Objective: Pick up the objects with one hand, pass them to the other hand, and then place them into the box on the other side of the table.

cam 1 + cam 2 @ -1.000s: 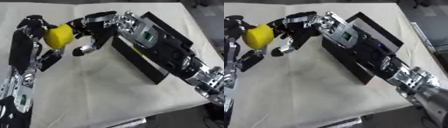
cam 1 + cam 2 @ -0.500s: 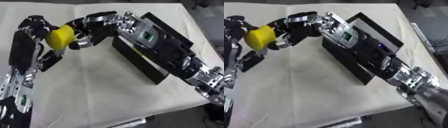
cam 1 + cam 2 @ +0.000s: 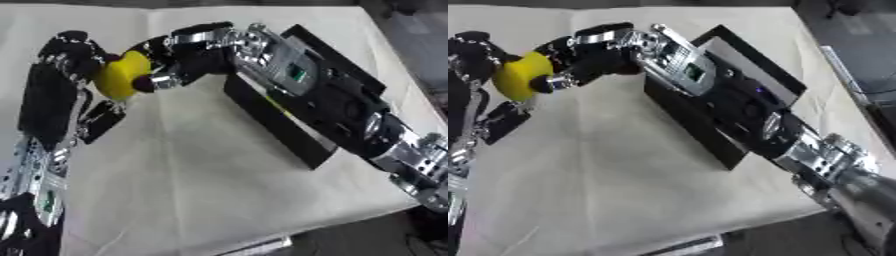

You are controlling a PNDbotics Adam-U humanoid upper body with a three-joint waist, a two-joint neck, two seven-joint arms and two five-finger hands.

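The smooth yellow object point(image 3: 121, 79), a short cylinder with flat ends, hangs in the air above the cream cloth-covered bench point(image 3: 201, 190), well to the left of the long black open-topped box point(image 3: 289, 130). It sits between the two hands at the handover point. The left robot hand point(image 3: 74, 57) has its black fingers curled over the object's upper left side, clamped on it, while its forearm runs down the left edge of the view from the object. The right robot hand point(image 3: 179, 60) reaches across from over the box and has its fingers curled against the object's right side, one silver-tipped finger point(image 3: 162, 81) hooked under its lower right; it appears to be closing on the object too, though how fully it wraps round cannot be told. The step in hand looks like the pass from left to right. To do it well, the right robot hand should settle its fingers and thumb on opposite sides of the object before the left fingers ease off, because a smooth cylinder would likely roll out of a one-sided hold. The release should be gradual, and only then should the object be carried right toward the box, whose near wall must be cleared.
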